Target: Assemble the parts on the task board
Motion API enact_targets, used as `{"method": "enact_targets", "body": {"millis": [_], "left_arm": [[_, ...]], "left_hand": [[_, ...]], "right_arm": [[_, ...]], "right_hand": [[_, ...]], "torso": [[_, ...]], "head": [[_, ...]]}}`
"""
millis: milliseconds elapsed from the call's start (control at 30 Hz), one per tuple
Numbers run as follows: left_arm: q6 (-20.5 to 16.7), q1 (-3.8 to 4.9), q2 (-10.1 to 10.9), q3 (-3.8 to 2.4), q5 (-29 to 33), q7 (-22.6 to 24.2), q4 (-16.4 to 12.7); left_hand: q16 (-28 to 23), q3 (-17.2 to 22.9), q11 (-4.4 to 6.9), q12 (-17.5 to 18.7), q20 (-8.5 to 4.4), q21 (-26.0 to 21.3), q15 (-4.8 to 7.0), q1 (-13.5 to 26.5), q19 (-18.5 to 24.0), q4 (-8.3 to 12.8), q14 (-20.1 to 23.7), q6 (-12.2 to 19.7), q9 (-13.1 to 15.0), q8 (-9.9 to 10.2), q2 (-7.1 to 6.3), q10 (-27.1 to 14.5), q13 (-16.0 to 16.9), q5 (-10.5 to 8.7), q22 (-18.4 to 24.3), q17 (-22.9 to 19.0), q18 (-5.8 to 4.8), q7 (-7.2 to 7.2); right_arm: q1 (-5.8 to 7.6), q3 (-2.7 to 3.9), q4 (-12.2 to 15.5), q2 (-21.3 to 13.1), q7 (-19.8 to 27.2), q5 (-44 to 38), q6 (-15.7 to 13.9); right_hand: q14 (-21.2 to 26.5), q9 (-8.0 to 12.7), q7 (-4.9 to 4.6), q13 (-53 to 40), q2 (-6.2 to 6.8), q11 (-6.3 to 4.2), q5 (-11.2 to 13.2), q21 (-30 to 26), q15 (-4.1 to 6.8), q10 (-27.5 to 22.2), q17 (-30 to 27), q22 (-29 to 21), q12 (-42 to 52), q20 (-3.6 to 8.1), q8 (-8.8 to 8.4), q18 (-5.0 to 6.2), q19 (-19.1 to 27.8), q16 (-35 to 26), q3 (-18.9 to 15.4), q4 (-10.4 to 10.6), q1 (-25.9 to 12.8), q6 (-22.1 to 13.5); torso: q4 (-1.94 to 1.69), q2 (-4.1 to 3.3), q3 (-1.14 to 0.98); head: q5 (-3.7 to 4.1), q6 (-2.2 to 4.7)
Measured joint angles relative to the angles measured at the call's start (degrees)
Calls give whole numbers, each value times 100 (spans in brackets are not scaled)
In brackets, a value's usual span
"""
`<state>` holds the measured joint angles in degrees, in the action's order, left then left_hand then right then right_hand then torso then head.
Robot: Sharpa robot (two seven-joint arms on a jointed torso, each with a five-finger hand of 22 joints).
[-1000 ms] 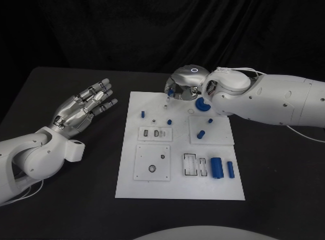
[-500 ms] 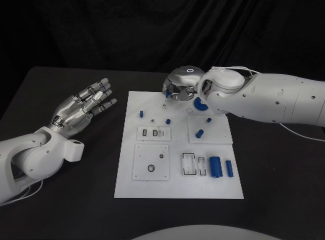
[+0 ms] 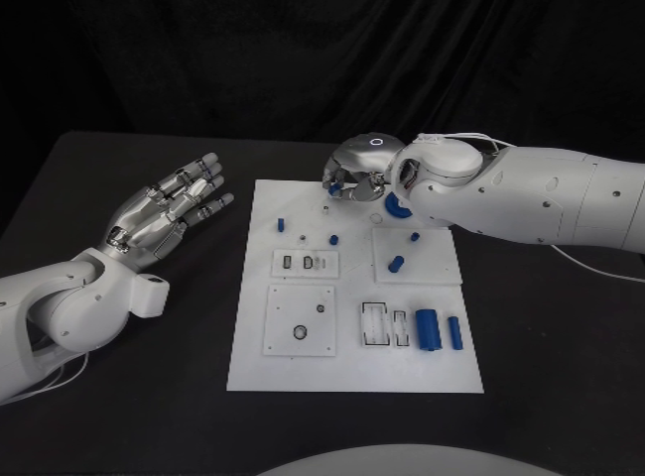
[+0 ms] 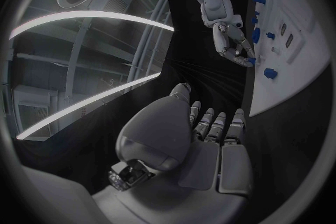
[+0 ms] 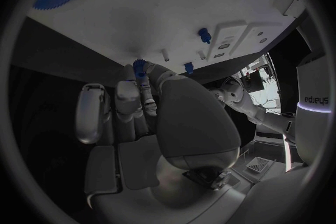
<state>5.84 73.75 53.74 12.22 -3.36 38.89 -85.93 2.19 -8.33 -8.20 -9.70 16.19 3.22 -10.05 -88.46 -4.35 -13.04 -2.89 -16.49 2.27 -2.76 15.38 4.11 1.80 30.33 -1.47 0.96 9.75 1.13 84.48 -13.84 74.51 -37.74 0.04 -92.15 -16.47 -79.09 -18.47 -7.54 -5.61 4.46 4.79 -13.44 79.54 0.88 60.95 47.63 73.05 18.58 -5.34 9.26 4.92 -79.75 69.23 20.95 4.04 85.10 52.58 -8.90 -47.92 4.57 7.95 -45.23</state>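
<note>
Head view: small blue part (image 3: 332,185) pinched in the right hand (image 3: 360,175) over the task board (image 3: 354,369) far edge, beside a blue gear (image 3: 397,206). Left hand (image 3: 169,211) hovers spread and empty over bare table (image 3: 137,416) left.

A white task board (image 3: 354,372) carries small blue parts (image 3: 427,332) on a black table (image 3: 552,377), beside silver hands (image 3: 166,213).

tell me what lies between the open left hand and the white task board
Nothing: in the head view only bare black table separates the left hand from the task board edge. The nearest blue peg stands on the board itself.
</note>
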Motion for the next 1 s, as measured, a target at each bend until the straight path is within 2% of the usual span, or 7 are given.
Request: {"method": "enact_targets", "body": {"millis": [500, 633, 700, 800, 867, 900, 1000], "left_arm": [[26, 0, -9, 0, 0, 0, 20], [30, 0, -18, -1, 0, 0, 22], [32, 0, -19, -1, 0, 1, 24], [35, 0, -21, -1, 0, 1, 26], [36, 0, -21, -1, 0, 1, 26], [38, 0, -21, -1, 0, 1, 27], [40, 0, -21, -1, 0, 1, 31]], "left_hand": [[0, 25, 0, 0, 0, 0, 0, -21, 0, -6, 0, 0, 0, 0, 21, 0, 0, 0, 0, 0, -1, 0], [0, 40, 0, 0, 0, 0, 0, -21, 0, 8, 0, 0, 0, 0, 21, 0, 0, 0, 1, -1, -1, 0], [0, 40, 0, 0, 0, 0, 0, -21, 0, 8, 0, 15, 0, 0, 21, 0, 0, 0, 1, 0, -1, -15], [0, 40, 0, 0, 0, 0, 0, -21, 0, 8, 0, 21, 0, 0, 21, 0, 0, 0, 1, -1, -1, -21], [0, 40, 0, 0, 0, 0, 0, -21, 0, 8, 0, 21, 0, 0, 21, 0, 0, 0, 1, -1, 0, -21], [0, 40, 0, 0, 0, 0, 0, -21, 0, 8, 0, 21, 0, 0, 21, 0, 0, 0, 1, -1, 0, -21], [0, 47, 0, 0, 0, 0, 0, -21, 0, 1, 0, 21, 0, 0, 21, 0, 0, 0, 1, -1, -1, -21]], "right_arm": [[-46, 5, -87, 64, 4, 8, -14], [-49, 5, -96, 72, 2, 8, -12], [-56, -1, -97, 76, -1, 8, -6], [-73, -10, -97, 80, -4, 8, 17], [-75, -11, -97, 80, -6, 8, 33], [-75, -11, -97, 80, -10, 7, 44], [-75, -10, -96, 79, -17, 7, 61]], "right_hand": [[61, 4, 23, -12, 0, -30, 0, -101, -26, 49, -196, -123, -56, -20, -28, 0, 61, -138, 0, 1, 0, -25], [160, 18, 35, -12, 30, -72, 0, -189, -48, 24, -361, -225, -155, -31, -145, 1, 155, -272, 2, 49, -30, -158], [218, 82, 88, -9, 53, -53, 47, -256, -54, -153, -455, -291, -269, -41, -284, 0, 226, -359, 16, 81, -53, -391], [412, 267, 306, 87, 128, 112, 189, -496, -72, -762, -754, -548, -602, -60, -544, 0, 433, -592, -23, 150, -128, -1030], [534, 411, 405, 103, 143, 166, 245, -644, -89, -1122, -899, -699, -744, -80, -560, 1, 557, -713, -93, 148, -143, -1437], [616, 554, 482, 101, 142, 184, 273, -747, -103, -1376, -988, -791, -802, -95, -560, 52, 633, -783, -179, 128, -142, -1790], [755, 739, 580, 87, 142, 199, 284, -903, -131, -1781, -1135, -934, -877, -122, -588, 93, 740, -895, -312, 99, -143, -2186]], "torso": [[-9, 3, 6], [-9, 2, 9], [-9, -1, 10], [-4, -4, 12], [-1, -5, 12], [1, -5, 12], [1, -5, 12]], "head": [[-34, -3], [-35, -3], [-35, -3], [-38, -3], [-41, 1], [-44, 1], [-44, 1]]}}
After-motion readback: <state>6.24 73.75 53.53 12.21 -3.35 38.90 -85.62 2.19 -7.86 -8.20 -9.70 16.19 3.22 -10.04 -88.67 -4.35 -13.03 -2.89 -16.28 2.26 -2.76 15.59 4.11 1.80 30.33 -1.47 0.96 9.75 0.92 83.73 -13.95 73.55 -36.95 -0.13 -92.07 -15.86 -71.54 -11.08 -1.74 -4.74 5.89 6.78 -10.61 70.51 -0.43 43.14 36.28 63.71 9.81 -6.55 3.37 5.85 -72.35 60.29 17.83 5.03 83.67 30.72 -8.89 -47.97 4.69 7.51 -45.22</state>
